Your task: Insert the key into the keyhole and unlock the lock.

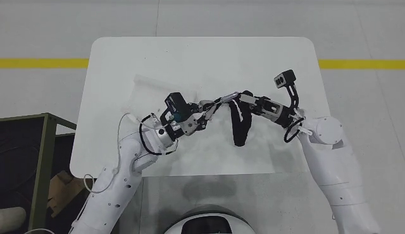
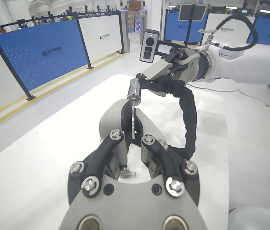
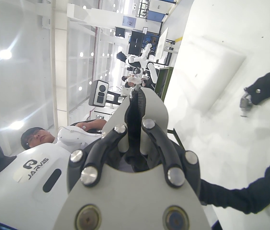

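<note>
My left gripper (image 2: 133,114) is shut on a flat silver key (image 2: 133,123), held above the white table (image 1: 190,57). The key's tip meets the end of the chrome lock cylinder (image 2: 135,90); how deep it sits I cannot tell. From the cylinder runs a black sleeved cable (image 2: 188,111), drooping in a loop (image 1: 239,129) toward the table. My right gripper (image 3: 137,94) is shut on that cable (image 3: 135,125) just behind the cylinder, facing the left gripper (image 1: 197,112) across the middle of the table. The cable's other end (image 3: 266,86) carries a small metal tip (image 3: 245,102).
A small metal piece (image 2: 127,173) shows below the left gripper's fingers, near the tabletop. A dark green framed cart (image 1: 38,152) stands off the table's left edge. A yellow floor line (image 1: 44,62) runs behind the table.
</note>
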